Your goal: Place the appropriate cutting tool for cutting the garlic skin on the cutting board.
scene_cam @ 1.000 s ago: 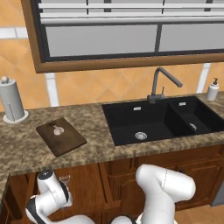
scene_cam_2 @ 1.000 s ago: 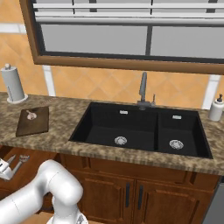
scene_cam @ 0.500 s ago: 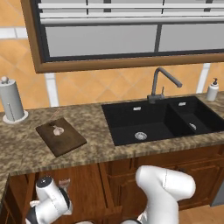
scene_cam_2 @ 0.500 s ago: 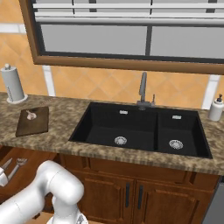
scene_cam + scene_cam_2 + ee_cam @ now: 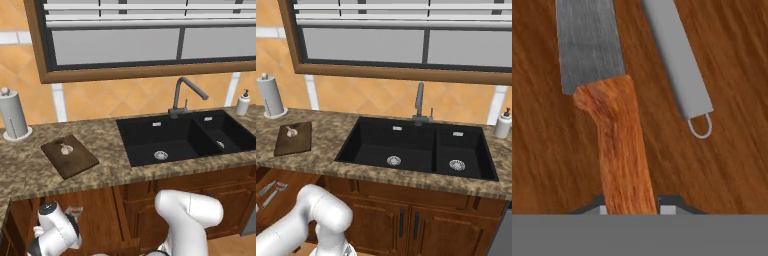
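Down at the bottom of the hand view the gripper [image 5: 632, 209] has its two dark finger tips pressed against either side of the knife's orange-brown handle, so the jaws are closed narrowly on the knife [image 5: 614, 130]; its short grey blade runs up toward the top of that view, flat on a brown wooden surface [image 5: 542, 150]; just beside the blade, apart from it, lies a grey metal utensil handle [image 5: 677, 65] ending in a small wire loop. Further out, in the left base view, the white arm [image 5: 187, 220] bends down low in front of the wooden cabinets [image 5: 100, 210], below the counter edge. Up on the speckled stone counter [image 5: 110, 170] the dark brown cutting board [image 5: 70, 156] lies flat, left of the black double sink [image 5: 185, 137]; the pale garlic [image 5: 65, 148] sits on the board, toward its back half; a paper towel roll [image 5: 13, 116] stands upright behind the board near the wall, and a soap dispenser [image 5: 243, 103] stands at the far right behind the sink.
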